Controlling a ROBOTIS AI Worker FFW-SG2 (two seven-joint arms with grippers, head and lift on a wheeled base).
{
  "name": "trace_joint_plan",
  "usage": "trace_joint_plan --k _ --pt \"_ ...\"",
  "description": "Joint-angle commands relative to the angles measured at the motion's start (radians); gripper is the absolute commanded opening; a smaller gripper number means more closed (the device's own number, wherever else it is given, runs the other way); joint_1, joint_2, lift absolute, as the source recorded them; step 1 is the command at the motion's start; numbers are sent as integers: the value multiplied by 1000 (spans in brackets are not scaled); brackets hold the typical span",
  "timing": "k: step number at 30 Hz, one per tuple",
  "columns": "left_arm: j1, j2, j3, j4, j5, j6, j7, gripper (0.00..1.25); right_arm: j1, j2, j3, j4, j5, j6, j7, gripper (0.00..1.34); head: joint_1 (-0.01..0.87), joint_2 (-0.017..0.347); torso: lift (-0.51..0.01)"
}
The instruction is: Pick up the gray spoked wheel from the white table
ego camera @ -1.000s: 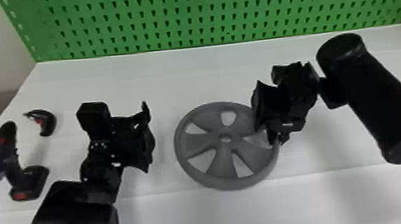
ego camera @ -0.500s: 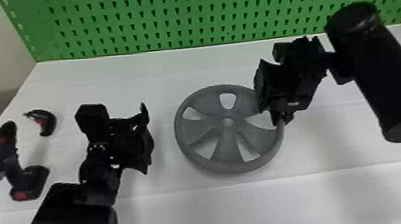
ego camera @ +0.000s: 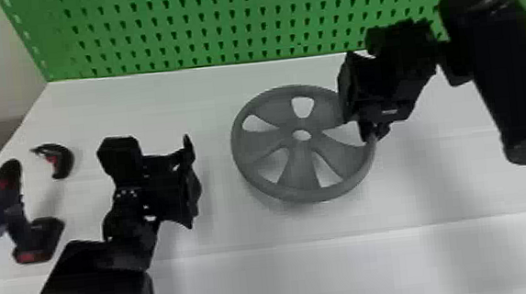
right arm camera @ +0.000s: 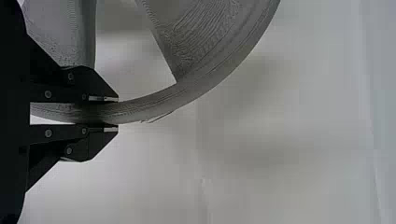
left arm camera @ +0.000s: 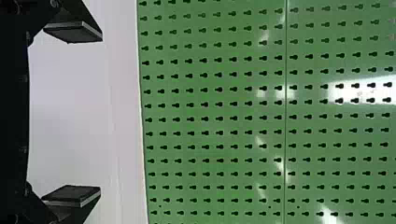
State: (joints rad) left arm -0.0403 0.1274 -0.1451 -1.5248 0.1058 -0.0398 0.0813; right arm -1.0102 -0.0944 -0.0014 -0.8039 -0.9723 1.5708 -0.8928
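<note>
Wheel [ego camera: 301, 168] hangs over the white surface [ego camera: 208, 112], folks, rim clenched between my right fingers [ego camera: 370, 132]; my left fingers [ego camera: 193, 185] stand wide apart, off to its left!

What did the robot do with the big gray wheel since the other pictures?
The right gripper has moved up in the head view and slightly to its right, taking the gray wheel with it. The wheel looks lifted above the table, its rim between the fingers. The left gripper and the drill stayed about where they were.
</note>
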Motion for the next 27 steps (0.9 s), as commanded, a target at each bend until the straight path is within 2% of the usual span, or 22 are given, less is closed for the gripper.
trace_joint_plan --k 1,10,13,19,23,27 --pt "0 0 -1 0 0 0 0 1120 5 1 0 0 1 1 0 193 767 35 -107" --pt "2 0 1 -1 0 0 0 1120 16 -1 -6 -20 1 1 0 193 767 35 -107" --pt "4 0 2 0 0 0 0 1120 41 -1 -15 -71 -9 1 0 192 767 35 -107" --pt "4 0 2 -1 0 0 0 1120 108 -21 -20 -204 -29 -3 2 192 767 35 -107" --pt "8 0 6 -1 0 -3 0 1120 170 -37 -17 -319 -43 -80 2 192 767 35 -107" --pt "10 0 9 -1 3 -6 0 1120 213 -48 -19 -397 -46 -144 2 192 767 35 -107"
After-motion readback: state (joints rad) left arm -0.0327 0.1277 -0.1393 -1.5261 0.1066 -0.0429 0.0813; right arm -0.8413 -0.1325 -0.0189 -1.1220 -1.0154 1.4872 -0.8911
